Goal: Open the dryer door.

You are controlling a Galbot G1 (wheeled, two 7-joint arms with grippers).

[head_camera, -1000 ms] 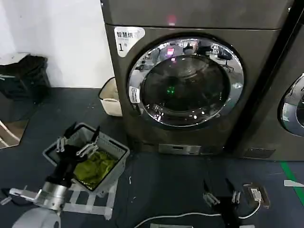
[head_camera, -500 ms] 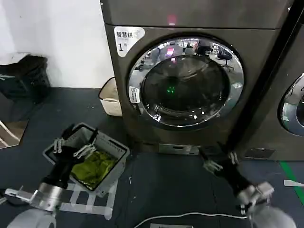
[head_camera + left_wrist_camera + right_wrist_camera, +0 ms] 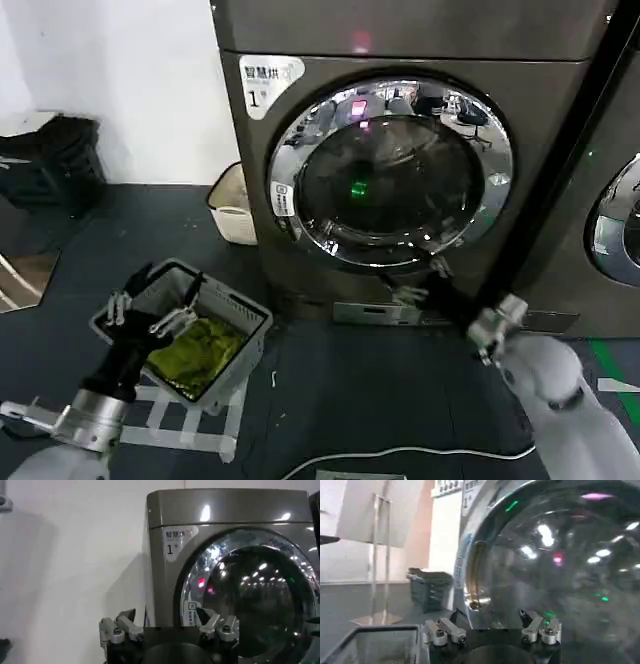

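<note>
The dryer door [image 3: 390, 175], a wide chrome ring around dark glass, is closed on the grey-brown machine with the white "1" label [image 3: 262, 82]. My right gripper [image 3: 420, 281] is open just below the door's lower rim, fingertips pointing up at the chrome. In the right wrist view the door [image 3: 560, 555] looms close ahead of the open right gripper [image 3: 492, 622]. My left gripper [image 3: 155, 300] hangs open over a grey basket, far from the door. The left wrist view shows the open left gripper [image 3: 167, 622] facing the door [image 3: 260, 595] from a distance.
The grey basket [image 3: 245, 305] with yellow-green cloth sits on the floor at the front left. A white bin [image 3: 232, 210] stands beside the machine. A black crate [image 3: 50, 160] is at the far left. The neighbouring machine's door [image 3: 620, 220] is at the right. A white cable [image 3: 400, 455] crosses the floor.
My right arm has swung up from the floor near the cable to the door's lower rim. The left gripper has barely shifted over the basket.
</note>
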